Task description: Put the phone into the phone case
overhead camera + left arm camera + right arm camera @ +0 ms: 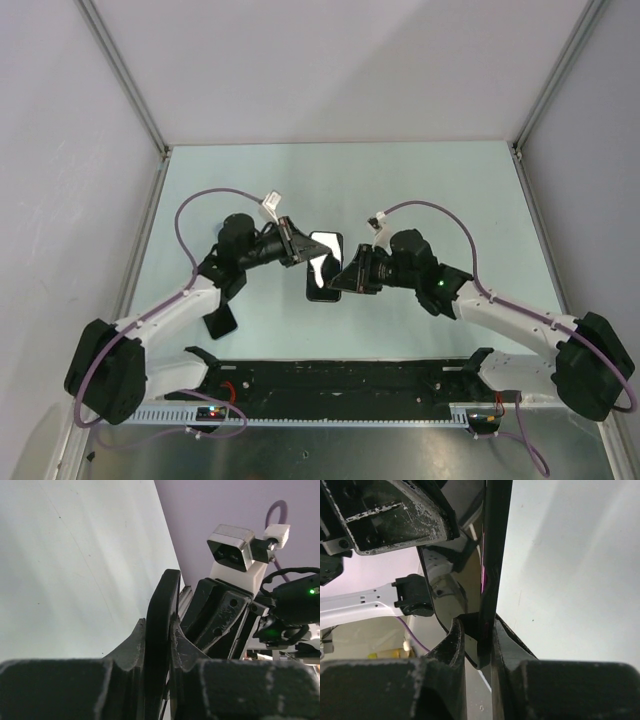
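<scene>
**Pincers.** The left pincer (299, 247) is closed narrow on the upper-left edge of the phone case (321, 297). In its own wrist view, both fingers (135, 642) press on a thin dark slab seen edge-on. The right pincer (347, 274) is clamped the same way on the lower-right edge of the same item, with one of its fingers (455, 640) on each face. The item sits between the two pincers at the centre of the overhead frame.

**Hidden or unclear.**
- In the overhead view the case shows only as a pale line at the slab's lower end.
- The phone (326, 262) shows as a dark glossy face with white glare across it.
- It cannot be determined whether the phone is fully seated in the case.
- In the left wrist view only the edge is visible, and the case cannot be told from the phone.
- The pincer bodies fill the lower part of each wrist frame.
- No edge of the item touches the tabletop (450, 200).

**Surroundings.**
- The tabletop is pale green-grey and matte.
- Pale lilac-grey walls (330, 70) enclose it on three sides, with metal posts (125, 75) at the corners.
- A black slab (220, 320) lies at lower left, just beside the left forearm and well apart from the held item.
- A black rail (340, 378) crosses the bottom of the frame.
- Purple cables (195, 215) loop above each arm.
</scene>
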Tool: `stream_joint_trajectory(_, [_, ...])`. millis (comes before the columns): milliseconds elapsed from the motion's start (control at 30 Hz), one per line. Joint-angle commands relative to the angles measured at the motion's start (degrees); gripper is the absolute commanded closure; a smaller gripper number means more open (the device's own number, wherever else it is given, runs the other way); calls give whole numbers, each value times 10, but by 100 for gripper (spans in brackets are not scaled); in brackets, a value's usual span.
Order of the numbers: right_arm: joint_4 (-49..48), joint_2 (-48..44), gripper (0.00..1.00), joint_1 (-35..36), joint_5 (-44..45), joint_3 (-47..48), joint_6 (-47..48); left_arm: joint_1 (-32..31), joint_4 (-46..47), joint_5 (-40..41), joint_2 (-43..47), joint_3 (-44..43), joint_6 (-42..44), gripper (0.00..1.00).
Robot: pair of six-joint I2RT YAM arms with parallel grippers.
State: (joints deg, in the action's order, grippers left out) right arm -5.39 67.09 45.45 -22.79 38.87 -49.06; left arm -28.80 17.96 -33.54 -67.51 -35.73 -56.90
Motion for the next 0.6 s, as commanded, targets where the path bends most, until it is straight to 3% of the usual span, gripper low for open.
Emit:
stream_joint_trajectory(0, [86,20,100,19,144,40,55,-35,-54,110,18,-18,32,100])
stream_joint_trajectory(33, [86,18,100,19,147,40,59,-35,-58,113,18,-20,34,100])
stream_joint_trajectory(67, [89,16,94,17,151,41,66,-35,-61,116,17,-22,37,100])
stream_joint_trajectory(200, [103,-16,33,13,184,33,85,-34,-66,130,10,-33,40,100])
stream_joint_trajectory(300, [81,-55,8,17,199,12,100,-34,-66,134,-4,-42,35,100])
stream_joint_trajectory(367, [65,-65,2,26,203,7,111,-34,-65,135,-11,-50,31,100])
stream_joint_trajectory(567, [-12,-36,1,43,194,5,119,-35,-65,141,-24,-58,21,100])
